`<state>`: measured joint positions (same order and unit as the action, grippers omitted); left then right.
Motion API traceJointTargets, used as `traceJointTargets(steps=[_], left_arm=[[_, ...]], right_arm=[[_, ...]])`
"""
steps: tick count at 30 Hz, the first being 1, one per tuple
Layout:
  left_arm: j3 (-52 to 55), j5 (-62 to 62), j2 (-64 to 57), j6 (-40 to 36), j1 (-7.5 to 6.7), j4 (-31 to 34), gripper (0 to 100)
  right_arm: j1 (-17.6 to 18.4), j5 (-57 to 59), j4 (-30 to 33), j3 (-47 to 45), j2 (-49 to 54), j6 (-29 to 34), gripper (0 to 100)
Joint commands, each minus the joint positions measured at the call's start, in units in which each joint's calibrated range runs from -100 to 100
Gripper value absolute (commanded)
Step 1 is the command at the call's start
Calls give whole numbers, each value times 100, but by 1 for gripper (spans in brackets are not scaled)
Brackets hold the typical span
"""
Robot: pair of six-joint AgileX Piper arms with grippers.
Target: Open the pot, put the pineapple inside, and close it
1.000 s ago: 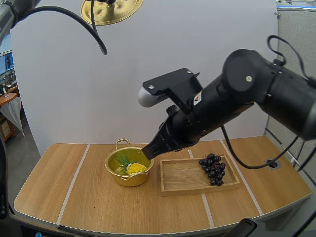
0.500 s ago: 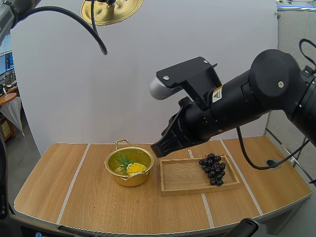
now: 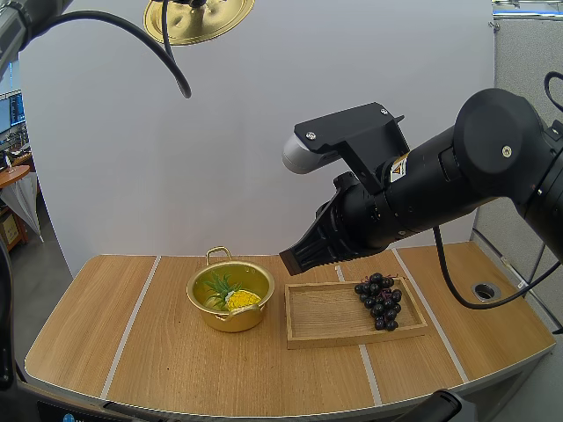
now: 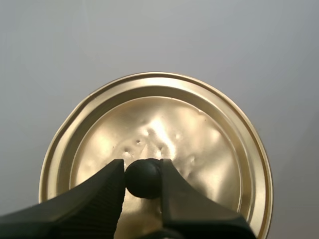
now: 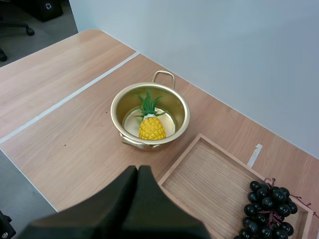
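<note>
A pale wooden bench (image 3: 132,338) stands in front of a plain white wall. My left claw (image 4: 142,172) is held high against that wall. Its two fingers (image 4: 102,191) are narrowed onto the round black knob (image 4: 143,180) of the gold lid (image 4: 204,144), one on each side, so the lid hangs from my grip well clear of the bench. The lid's face is turned toward the wrist camera and shows small dents around the knob.

My right claw (image 5: 137,172) is closed on nothing, its fingers lying together as one dark wedge. It hangs in the air above the bench, over the gap between the pot (image 5: 117,115) and the tray (image 5: 209,181), and touches neither.

The pot is open and sits on the bench left of the tray, close beside it but apart. One loop handle is on its far side and another on its near side. The pineapple (image 5: 151,127) is inside, on the bottom of the pot, with its green leaves pointing toward the far handle. As far as I can tell it is lying down rather than standing.

The tray is shallow and wooden, and most of its floor is bare. A bunch of dark grapes (image 5: 266,206) lies inside it at the right end, against the rim.
</note>
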<state>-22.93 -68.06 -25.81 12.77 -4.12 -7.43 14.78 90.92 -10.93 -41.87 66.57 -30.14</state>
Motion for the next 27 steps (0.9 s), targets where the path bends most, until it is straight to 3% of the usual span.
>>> traceJointTargets(steps=[1, 8, 17, 27], left_arm=[[-57, -859, -24, -36, -23, -146, 0], [-44, -3194, 296, 116, -23, -146, 0], [54, -3194, 1142, 374, -23, -146, 0], [1874, -3194, 1443, 968, -23, -344, 0]], right_arm=[[-31, 25, 15, -13, 73, 4, 0], [-31, 25, 15, -13, 73, 4, 0], [-28, 25, 39, -13, 73, -5, 0], [-28, 25, 170, -13, 73, -5, 0]])
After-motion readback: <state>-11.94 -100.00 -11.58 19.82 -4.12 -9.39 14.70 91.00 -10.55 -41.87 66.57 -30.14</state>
